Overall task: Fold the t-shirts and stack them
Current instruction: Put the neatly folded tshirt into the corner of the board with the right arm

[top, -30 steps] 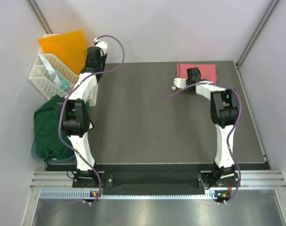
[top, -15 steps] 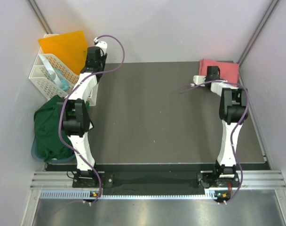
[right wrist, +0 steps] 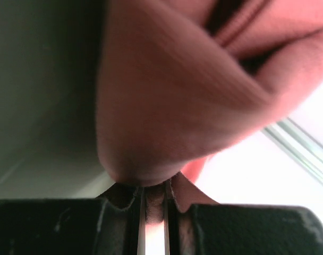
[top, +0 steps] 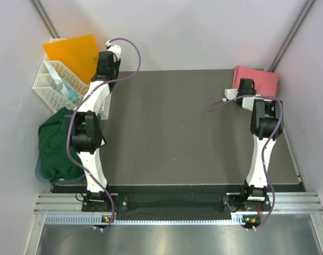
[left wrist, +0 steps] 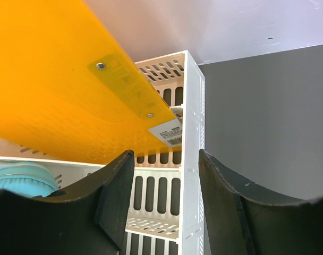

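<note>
Top external: the salmon-pink t-shirt [top: 260, 79] lies as a folded bundle at the far right corner of the table [top: 177, 133], and the right gripper [top: 247, 85] is at its near-left edge. The dark green t-shirt [top: 58, 141] is heaped just off the table's left edge, not yet folded. Both are soft, light cloth that will likely sag and slip out of its folds, so a hem or a folded edge is the best place to grip. The left gripper [top: 105, 59] hovers by the orange folder [top: 71, 53] and the white basket [top: 50, 79], well apart from either shirt.

Left wrist: the fingers stand wide apart with nothing between them; the folder and the basket fill the view beyond.

Right wrist: the jaws are closed almost together, pinching a thin fold of pink cloth, and the rest of the shirt bulges above them.
</note>
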Action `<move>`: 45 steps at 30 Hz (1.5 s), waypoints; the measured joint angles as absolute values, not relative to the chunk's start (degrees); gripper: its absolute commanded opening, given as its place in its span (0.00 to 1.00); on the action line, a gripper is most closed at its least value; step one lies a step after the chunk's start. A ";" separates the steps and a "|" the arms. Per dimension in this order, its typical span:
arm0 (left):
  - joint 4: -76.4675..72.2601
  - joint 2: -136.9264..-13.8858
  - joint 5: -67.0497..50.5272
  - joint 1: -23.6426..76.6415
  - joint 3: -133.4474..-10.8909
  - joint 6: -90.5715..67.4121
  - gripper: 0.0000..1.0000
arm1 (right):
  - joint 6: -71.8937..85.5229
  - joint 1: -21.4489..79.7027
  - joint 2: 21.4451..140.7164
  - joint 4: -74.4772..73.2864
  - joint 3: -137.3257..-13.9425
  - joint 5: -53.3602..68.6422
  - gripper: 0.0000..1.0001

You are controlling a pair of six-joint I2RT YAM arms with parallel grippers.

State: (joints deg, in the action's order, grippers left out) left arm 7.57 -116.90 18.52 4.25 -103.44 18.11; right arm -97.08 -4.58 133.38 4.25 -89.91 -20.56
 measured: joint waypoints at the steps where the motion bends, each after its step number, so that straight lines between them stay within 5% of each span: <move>1: 7.66 -116.90 18.55 4.25 -103.46 18.11 0.57 | -98.15 -4.56 133.38 5.85 -89.12 -20.67 0.00; 18: 7.92 -119.33 18.96 4.29 -106.54 18.06 0.56 | -106.94 -4.64 131.07 32.40 -75.46 -12.38 0.00; 39: 8.19 -119.61 18.94 4.93 -108.12 18.11 0.57 | -105.54 -4.05 126.69 27.24 -70.63 -11.31 0.00; 41: 8.19 -119.61 18.94 4.93 -108.12 18.11 0.57 | -105.78 -4.16 126.82 26.39 -71.35 -11.94 0.30; 42: 8.19 -119.61 18.96 4.93 -108.12 18.11 0.57 | -105.93 -4.27 126.93 26.06 -71.77 -12.60 0.73; 44: 8.16 -119.61 18.96 4.93 -108.12 18.13 0.57 | -105.12 -4.54 127.17 25.39 -72.58 -14.06 0.99; 45: 8.16 -119.61 18.96 4.93 -108.12 18.15 0.57 | -103.90 -4.60 126.85 27.00 -73.36 -14.28 1.00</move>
State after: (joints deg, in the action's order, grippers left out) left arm 8.16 -119.61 18.96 4.93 -108.12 18.15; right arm -103.90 -4.60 126.85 27.00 -73.36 -14.28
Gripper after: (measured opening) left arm 0.569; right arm 0.727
